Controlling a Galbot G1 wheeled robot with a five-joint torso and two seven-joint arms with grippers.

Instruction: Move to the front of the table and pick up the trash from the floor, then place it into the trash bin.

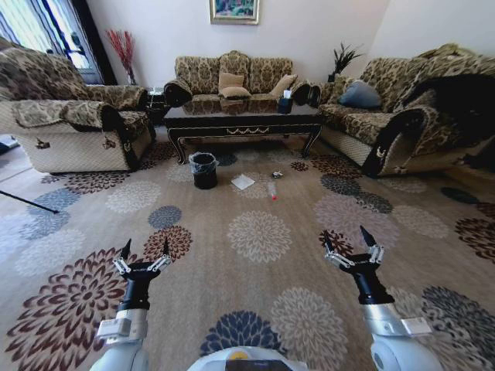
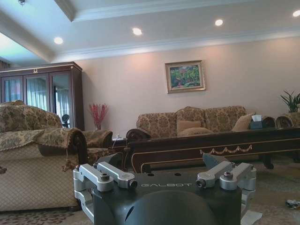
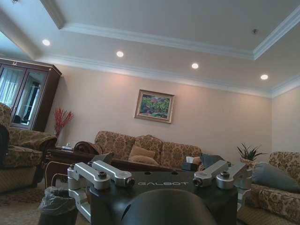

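Left hand and right hand low, forward, fingers spread.

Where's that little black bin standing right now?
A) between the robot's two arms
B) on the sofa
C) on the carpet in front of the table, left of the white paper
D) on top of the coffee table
C: the bin stands on the carpet before the table, with the white paper on the floor to its right.

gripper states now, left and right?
Left gripper: open, holding nothing, raised above the floral carpet.
Right gripper: open, holding nothing, raised above the same carpet.
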